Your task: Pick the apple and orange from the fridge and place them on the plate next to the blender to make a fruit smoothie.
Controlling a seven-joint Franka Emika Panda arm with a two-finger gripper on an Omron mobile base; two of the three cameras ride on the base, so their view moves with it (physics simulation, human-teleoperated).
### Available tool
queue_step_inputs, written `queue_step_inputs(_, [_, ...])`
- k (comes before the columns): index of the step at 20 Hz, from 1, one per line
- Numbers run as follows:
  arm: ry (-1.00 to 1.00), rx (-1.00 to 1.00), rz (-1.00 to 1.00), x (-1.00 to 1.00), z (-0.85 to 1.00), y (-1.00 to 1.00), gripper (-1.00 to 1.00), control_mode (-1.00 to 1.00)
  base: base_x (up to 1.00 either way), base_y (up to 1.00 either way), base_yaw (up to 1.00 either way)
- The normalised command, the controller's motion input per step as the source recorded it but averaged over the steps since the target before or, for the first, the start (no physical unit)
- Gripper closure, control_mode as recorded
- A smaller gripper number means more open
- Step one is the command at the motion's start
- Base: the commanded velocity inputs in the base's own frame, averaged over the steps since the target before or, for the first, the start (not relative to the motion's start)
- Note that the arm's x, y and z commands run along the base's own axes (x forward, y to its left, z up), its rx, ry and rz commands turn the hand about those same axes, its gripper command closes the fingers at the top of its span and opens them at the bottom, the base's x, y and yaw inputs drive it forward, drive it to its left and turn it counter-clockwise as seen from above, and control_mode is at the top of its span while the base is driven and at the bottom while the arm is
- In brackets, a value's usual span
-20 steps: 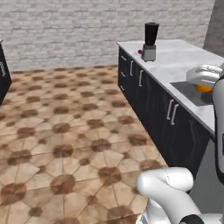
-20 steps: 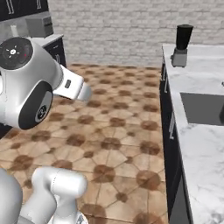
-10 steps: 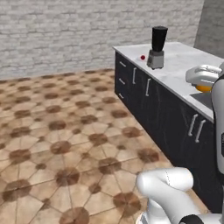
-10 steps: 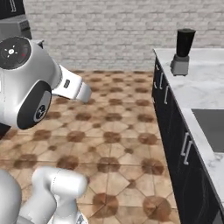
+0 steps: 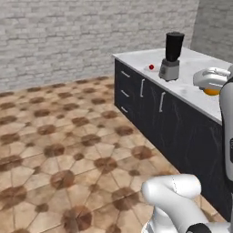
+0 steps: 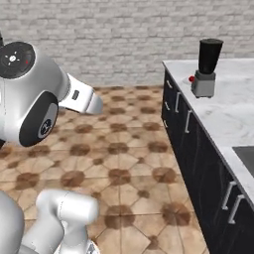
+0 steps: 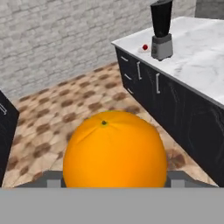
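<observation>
Blender point(image 5: 172, 56) and counter point(image 5: 191, 84) look nearer than before; orange point(image 7: 114, 149) stays gripped.

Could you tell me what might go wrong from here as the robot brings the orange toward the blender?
1. The orange sits between the gripper jaws and blocks much of the hand view, so placement near the blender may be judged poorly.
2. The apple already lies beside the blender; a careless set-down could knock it rolling off the counter.
3. The smooth, round orange could slip out while it is carried above the tiled floor.
</observation>
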Motion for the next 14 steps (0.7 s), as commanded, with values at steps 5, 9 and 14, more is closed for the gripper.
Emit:
queue_step_inputs(5, [0.00,0.00,0.00,0.00,0.00,0.00,1.00,1.00,1.00,0.54,-0.26])
queue_step_inputs(9, [0.00,0.00,0.00,0.00,0.00,0.00,1.00,1.00,1.00,0.49,-0.25])
queue_step_inputs(14, [0.00,0.00,0.00,0.00,0.00,0.00,1.00,1.00,1.00,0.52,-0.26])
